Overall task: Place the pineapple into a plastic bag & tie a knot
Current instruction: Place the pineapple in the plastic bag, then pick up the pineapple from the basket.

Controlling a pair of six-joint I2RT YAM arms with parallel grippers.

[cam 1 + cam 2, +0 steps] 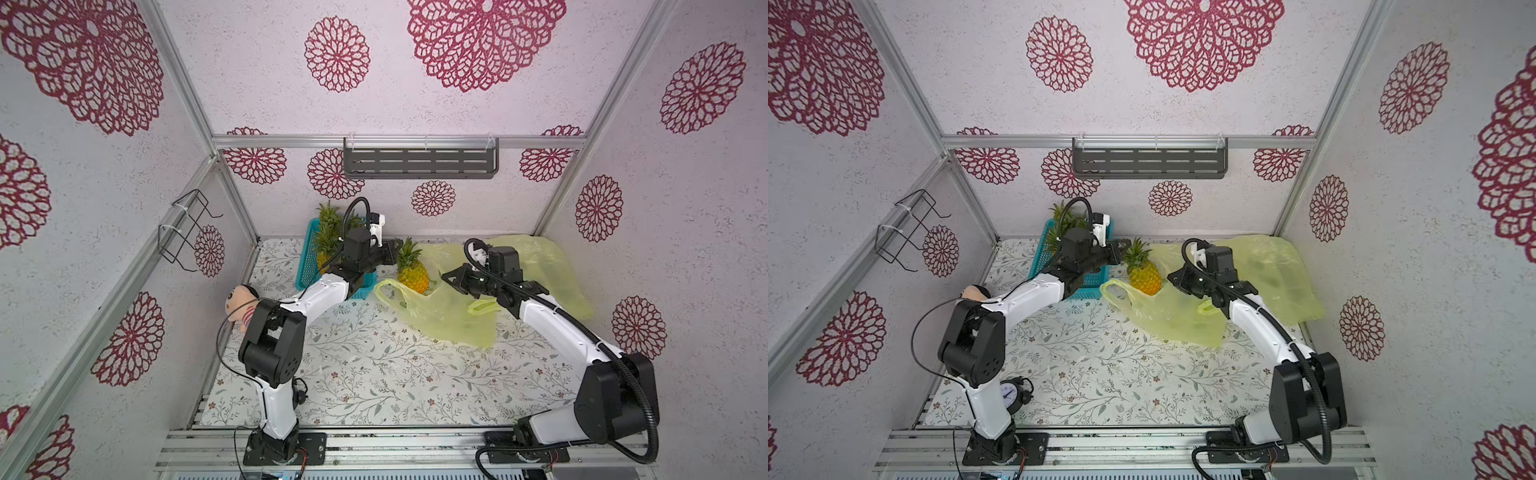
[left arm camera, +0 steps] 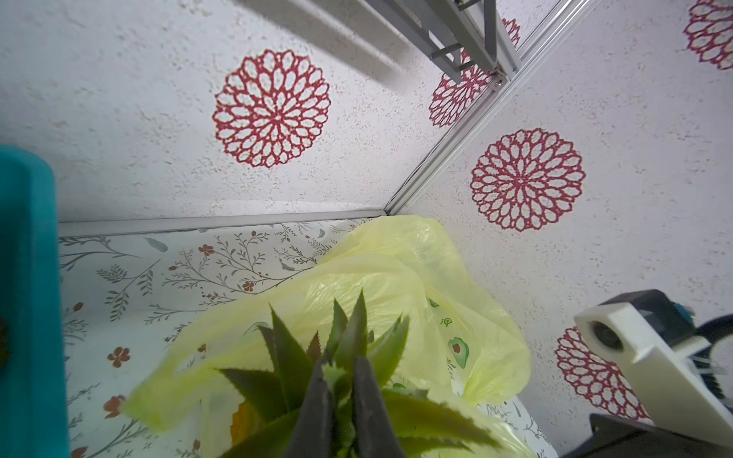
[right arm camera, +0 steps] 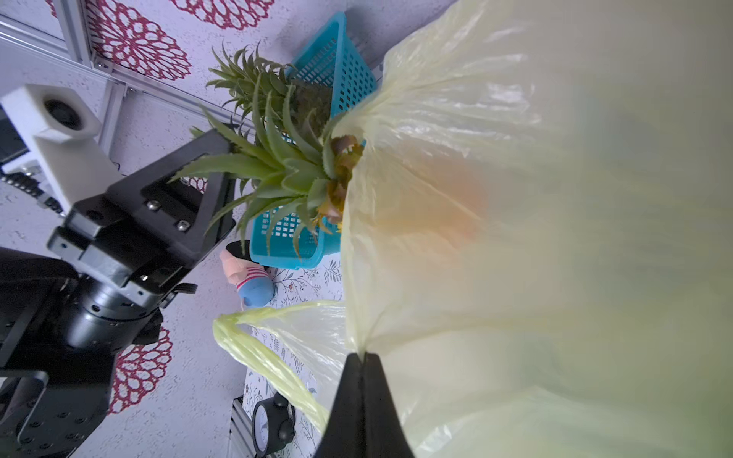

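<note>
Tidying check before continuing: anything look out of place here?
Nothing spilled or damaged. A doll lies beside the left arm and an alarm clock stands by its base; both seem unrelated clutter.

Basket [image 1: 308, 253] stands just beside the pineapple [image 1: 412, 276]; table's [image 1: 374, 374] middle lies open.

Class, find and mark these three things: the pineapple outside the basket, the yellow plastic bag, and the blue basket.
pineapple [image 1: 412, 279]: in a top view, on its yellow body.
plastic bag [image 1: 451, 322]: in a top view, on its flat lower panel.
basket [image 3: 344, 67]: in the right wrist view, on its mesh side wall.
</note>
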